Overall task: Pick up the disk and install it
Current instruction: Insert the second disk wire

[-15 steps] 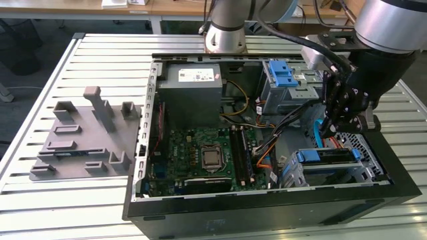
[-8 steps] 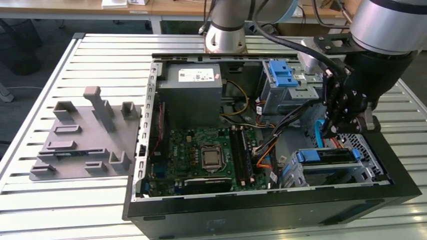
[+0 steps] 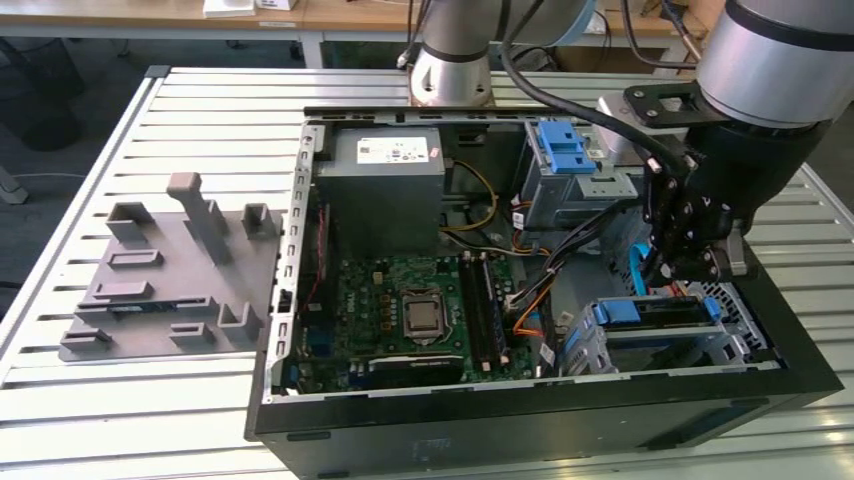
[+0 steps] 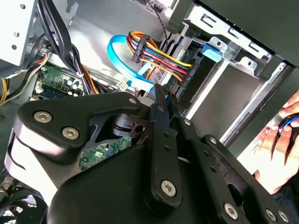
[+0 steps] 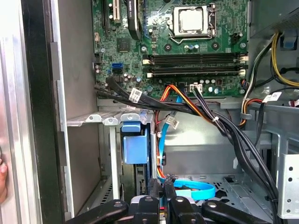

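Slatted metal table (image 3: 80, 400) bears the open computer case (image 3: 534, 420); end effector (image 3: 694, 262) fingers pressed together.

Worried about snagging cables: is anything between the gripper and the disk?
Yes, a blue cable and red, orange and yellow wires: in the exterior view the gripper hangs right above the disk. The blue cable runs close beside the gripper.

I note a silver-grey cylindrical arm (image 3: 781, 55) with a black wrist at the exterior view's upper right, thick black cables alongside. The gripper (image 4: 161, 100) is matte black, with linkage bars joined by silver screws.
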